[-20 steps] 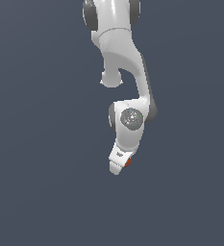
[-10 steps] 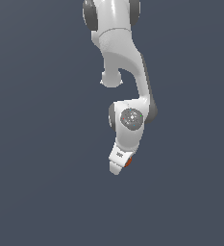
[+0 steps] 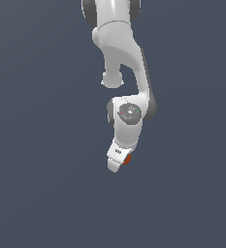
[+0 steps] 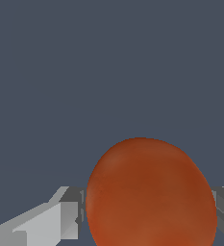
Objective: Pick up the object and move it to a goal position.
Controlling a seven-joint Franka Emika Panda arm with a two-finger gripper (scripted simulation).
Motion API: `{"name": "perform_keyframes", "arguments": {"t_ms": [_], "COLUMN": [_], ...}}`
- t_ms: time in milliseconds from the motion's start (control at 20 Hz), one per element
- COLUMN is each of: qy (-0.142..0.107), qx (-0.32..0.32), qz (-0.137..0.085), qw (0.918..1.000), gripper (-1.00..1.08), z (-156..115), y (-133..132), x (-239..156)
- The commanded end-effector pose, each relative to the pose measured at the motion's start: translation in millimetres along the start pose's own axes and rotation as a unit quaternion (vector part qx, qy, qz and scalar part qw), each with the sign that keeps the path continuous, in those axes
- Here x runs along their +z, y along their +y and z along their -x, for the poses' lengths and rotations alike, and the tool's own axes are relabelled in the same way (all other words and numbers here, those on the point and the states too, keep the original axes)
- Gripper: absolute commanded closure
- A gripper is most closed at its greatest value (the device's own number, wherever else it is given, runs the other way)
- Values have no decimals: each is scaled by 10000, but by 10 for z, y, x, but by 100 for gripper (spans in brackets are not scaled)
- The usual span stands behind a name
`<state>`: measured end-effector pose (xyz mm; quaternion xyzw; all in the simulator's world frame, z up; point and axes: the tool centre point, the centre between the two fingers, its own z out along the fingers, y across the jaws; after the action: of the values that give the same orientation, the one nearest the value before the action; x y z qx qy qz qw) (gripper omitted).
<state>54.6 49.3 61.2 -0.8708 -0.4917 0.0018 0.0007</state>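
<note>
My white two-fingered hand (image 3: 120, 164) is clamped on the small orange-red ball with the mottled skin (image 3: 127, 159). In the wrist view the ball (image 4: 151, 194) fills the gap between the two grey fingers (image 4: 68, 214), one finger pressing each flank, so the hand is narrowed down to ball width and holding it. No daylight between finger and ball on either side that I can see.

The relation that matters: the ball sits right inside the hand, not off to any side of it. There's nothing to reach for. In the exterior view only a sliver of orange shows, peeking out on the exterior view's right of the fingertips, most of it hidden behind the hand. The ball is roundish, slightly egg-shaped in the wrist view, no real long axis to line up, so grip orientation shouldn't matter much.

Going outward: the hand hangs down off the white jointed arm (image 3: 124, 72), tilted a little toward the exterior view's left at the tip. All around is plain dark blue-grey; I see no table, no surface under the ball, so I read it as lifted clear. No goal marker shows in either view, so I can't tell which way the goal lies.

My guess: pick is done, carry is what's left. Main risk is a round ball slipping from a two-point pinch.
</note>
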Motion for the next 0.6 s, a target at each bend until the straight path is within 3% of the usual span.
{"name": "perform_keyframes", "arguments": {"t_ms": [0,550], "qy": [7,3], "qx": [2,2], "qz": [15,17], "qw": [10000,10000], "gripper": [108,108], "z": [76,681], "y": [-9,-150], "x": [-109,-829]}}
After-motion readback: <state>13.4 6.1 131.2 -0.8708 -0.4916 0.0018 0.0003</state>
